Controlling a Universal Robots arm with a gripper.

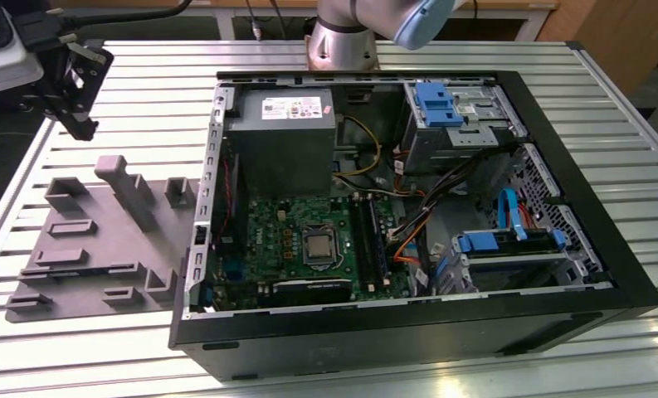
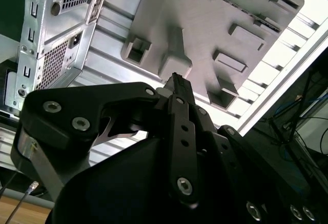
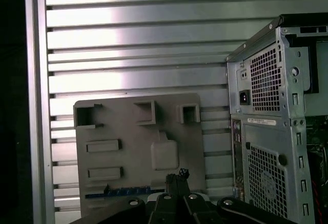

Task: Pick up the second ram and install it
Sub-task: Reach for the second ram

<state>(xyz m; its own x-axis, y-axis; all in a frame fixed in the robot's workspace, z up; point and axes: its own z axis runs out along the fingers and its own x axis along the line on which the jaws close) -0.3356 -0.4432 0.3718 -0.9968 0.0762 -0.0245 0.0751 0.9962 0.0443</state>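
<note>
Closest to the wrist cams is the black two-finger gripper [image 3: 177, 178]. Its fingers are pressed together w/ nothing between them, so it carries no load. In the exterior view the gripper [image 1: 82, 128] hangs above the table, off the far end of the holder and clear of everything.

Under the tips lies the grey plastic holder plate w/ raised pockets and a central post [image 3: 128, 157]. The second ram [image 3: 120, 191], a long narrow blue-green board stick, rests in a groove along the plate edge nearest the first wrist view's cam. The tips are high above the plate and well away from it, no contact. My guess is the groove keeps the stick straight and at a known spot, so a pinch across its flat faces is repeatable.

The plate sits on the slatted aluminium table [image 3: 133, 39], just beside the black tower PC case [image 1: 594, 274], prob. to keep the carry short. The case lies on its side w/ the panel off, so the green motherboard [image 1: 273, 240] and its long black slots [image 1: 367, 236] face up, approx. below the grey power-supply box [image 1: 279, 141]. I can't tell whether any slot is filled.
</note>
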